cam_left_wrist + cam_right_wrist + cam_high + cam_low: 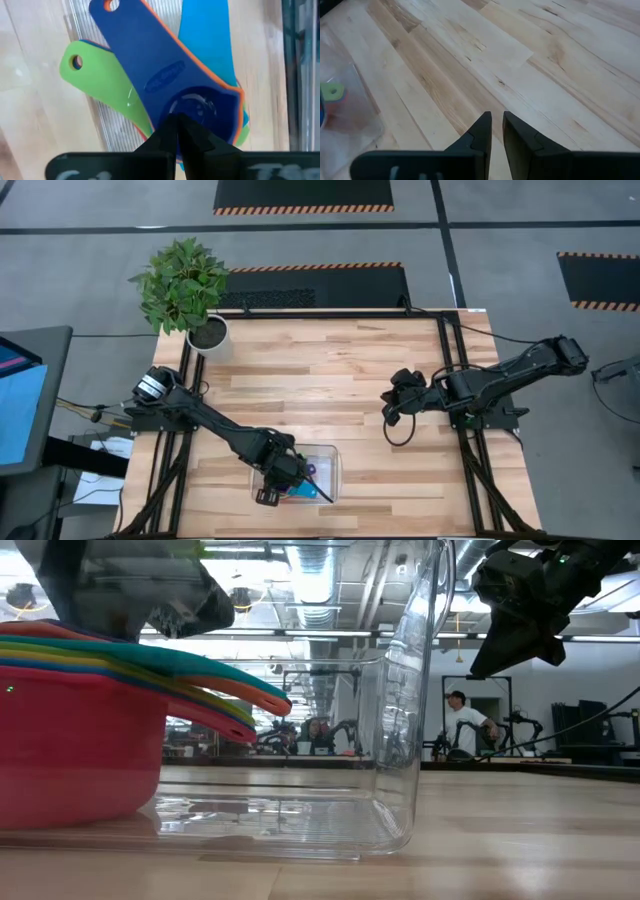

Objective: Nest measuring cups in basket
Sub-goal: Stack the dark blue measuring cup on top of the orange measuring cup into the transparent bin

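Cups (190, 95) nested against basket (400, 740) wall

Bright even overhead light, soft shadows, near stacked cups (90, 720) blurred.

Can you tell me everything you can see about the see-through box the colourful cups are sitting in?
The box is clear, glossy plastic, rectangular with rounded corners and upright walls. It sits flat on the wooden table, near the front edge, on the left arm's side. Inside, the stacked cups rest on its floor at one end, handles fanning out; the other end holds nothing. The left hand reaches down into it over the cups.
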`<state>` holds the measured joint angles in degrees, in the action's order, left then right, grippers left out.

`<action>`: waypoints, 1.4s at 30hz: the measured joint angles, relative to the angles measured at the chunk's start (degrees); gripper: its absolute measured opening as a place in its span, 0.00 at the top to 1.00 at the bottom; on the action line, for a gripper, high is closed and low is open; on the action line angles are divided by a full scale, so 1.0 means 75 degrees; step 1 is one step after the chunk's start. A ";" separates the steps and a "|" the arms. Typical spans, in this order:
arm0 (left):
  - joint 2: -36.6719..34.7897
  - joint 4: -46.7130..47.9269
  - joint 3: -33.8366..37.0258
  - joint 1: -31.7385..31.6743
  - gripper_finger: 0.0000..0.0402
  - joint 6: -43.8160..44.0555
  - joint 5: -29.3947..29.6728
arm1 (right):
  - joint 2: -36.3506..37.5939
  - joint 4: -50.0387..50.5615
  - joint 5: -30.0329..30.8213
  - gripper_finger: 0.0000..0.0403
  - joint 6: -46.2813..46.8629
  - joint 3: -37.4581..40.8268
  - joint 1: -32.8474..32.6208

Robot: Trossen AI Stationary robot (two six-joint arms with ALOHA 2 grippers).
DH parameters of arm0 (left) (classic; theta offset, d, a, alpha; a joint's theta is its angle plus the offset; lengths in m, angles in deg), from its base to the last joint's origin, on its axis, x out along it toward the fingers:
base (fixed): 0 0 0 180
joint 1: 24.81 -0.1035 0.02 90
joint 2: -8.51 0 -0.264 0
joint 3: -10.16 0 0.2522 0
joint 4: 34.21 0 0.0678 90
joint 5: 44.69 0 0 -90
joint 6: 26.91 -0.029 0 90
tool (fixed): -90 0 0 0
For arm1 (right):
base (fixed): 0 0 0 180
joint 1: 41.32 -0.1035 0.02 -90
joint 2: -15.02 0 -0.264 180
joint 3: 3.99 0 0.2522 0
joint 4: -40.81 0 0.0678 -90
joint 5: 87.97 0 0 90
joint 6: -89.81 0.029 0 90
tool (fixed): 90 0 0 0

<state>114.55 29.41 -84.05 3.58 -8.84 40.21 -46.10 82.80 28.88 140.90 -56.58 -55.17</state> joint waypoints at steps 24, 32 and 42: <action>0.0000 -0.0470 0.0391 -0.0100 1.00 -0.0311 -0.0804 | 0.0000 0.0192 0.0020 0.83 -0.0076 0.0000 0.0006; -0.0003 -0.0710 0.0493 -0.0118 1.00 -0.0436 -0.0411 | 0.0000 0.0181 0.0015 0.83 -0.0024 0.0000 0.0006; -0.0015 -0.0568 0.0484 -0.0324 1.00 -0.0895 0.0166 | 0.0000 0.0181 0.0012 0.83 -0.0015 0.0000 0.0006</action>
<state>114.44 25.16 -80.42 1.15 -15.55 41.45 -46.10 84.16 28.97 140.79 -56.58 -55.13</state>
